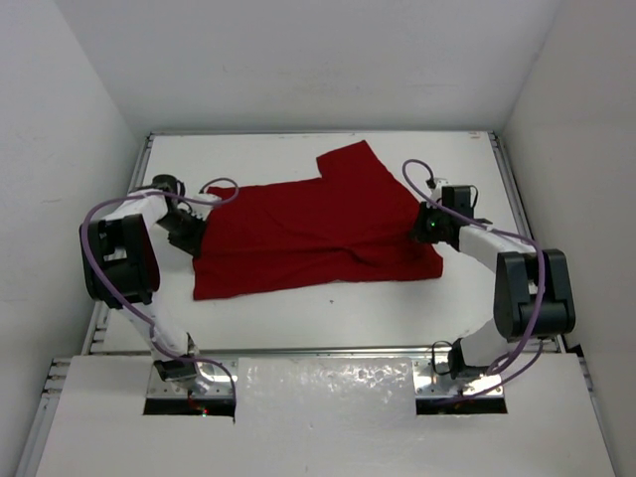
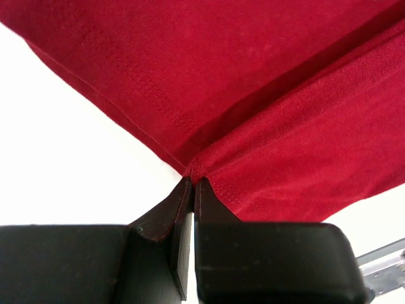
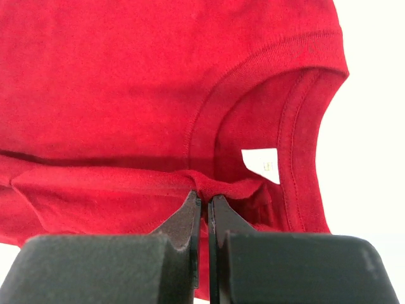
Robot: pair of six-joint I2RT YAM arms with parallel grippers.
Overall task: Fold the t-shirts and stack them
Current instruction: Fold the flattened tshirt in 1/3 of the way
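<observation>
A dark red t-shirt (image 1: 308, 234) lies spread across the middle of the white table, one sleeve pointing to the far side. My left gripper (image 1: 196, 231) is at the shirt's left edge, shut on a pinch of the hemmed edge (image 2: 193, 170). At the shirt's right end, my right gripper (image 1: 421, 227) is shut on a fold of cloth (image 3: 204, 187) beside the neck opening. The collar (image 3: 297, 139) and its white label (image 3: 261, 163) show in the right wrist view. Both jaws pinch cloth at their tips.
White walls (image 1: 60, 149) enclose the table on three sides. A metal rail (image 1: 512, 189) runs along the right edge, another along the left. The arm bases (image 1: 189, 378) stand at the near edge with a white panel between them.
</observation>
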